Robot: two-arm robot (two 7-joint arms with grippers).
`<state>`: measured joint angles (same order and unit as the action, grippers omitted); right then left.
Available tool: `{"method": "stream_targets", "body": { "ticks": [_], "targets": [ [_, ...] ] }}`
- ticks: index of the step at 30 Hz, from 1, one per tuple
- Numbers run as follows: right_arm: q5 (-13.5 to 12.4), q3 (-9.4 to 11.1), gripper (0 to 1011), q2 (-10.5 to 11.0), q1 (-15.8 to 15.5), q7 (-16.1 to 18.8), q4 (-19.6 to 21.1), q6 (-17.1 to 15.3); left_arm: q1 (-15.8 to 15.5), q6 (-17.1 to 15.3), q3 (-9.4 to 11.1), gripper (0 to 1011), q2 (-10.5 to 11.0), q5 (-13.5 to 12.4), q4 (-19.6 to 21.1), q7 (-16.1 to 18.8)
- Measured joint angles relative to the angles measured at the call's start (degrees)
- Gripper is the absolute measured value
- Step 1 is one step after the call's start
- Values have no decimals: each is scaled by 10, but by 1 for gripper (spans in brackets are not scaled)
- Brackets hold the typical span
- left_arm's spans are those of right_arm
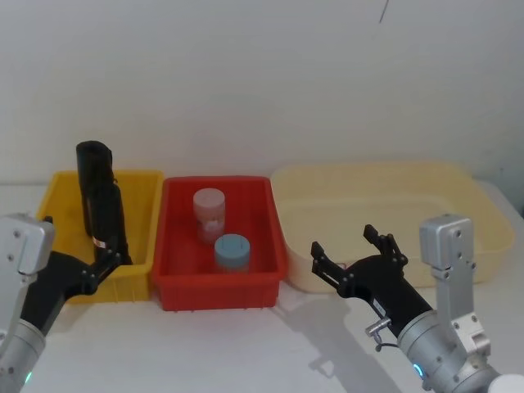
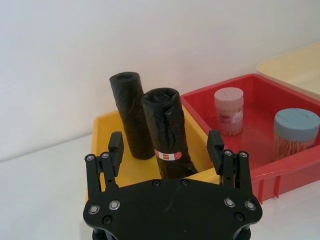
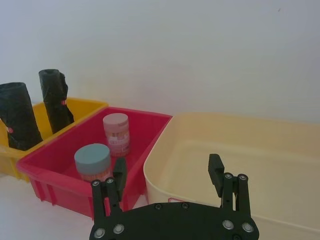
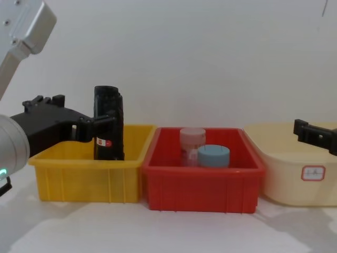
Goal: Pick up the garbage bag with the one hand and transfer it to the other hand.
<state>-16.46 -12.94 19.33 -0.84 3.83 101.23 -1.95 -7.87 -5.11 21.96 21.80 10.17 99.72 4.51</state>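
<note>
The garbage bag (image 2: 169, 127), a black crinkled roll with a red-and-white sticker, stands upright in the yellow bin (image 2: 106, 125). It is also in the head view (image 1: 108, 219) and the chest view (image 4: 109, 132). My left gripper (image 2: 166, 147) is open at the bin's near side, one finger on either side of the roll's lower half, and it is not closed on the roll. The same gripper (image 1: 75, 244) (image 4: 97, 125) sits at the bin's left front. My right gripper (image 1: 348, 246) (image 3: 167, 172) hangs open and empty in front of the cream basin (image 1: 458, 184).
A second black roll (image 2: 131, 112) with a red sticker stands just behind the bag in the yellow bin. The red bin (image 1: 176, 286) in the middle holds a pink-lidded jar (image 1: 209, 213) and a blue-lidded jar (image 1: 232, 250). A white wall is close behind.
</note>
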Motion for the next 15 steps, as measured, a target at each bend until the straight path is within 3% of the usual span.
{"method": "stream_targets", "body": {
  "ticks": [15],
  "targets": [
    [0,0,1000,0,0,0,0,0,-36,12,-8,1001,-22,29,-56,-43]
  ]
}}
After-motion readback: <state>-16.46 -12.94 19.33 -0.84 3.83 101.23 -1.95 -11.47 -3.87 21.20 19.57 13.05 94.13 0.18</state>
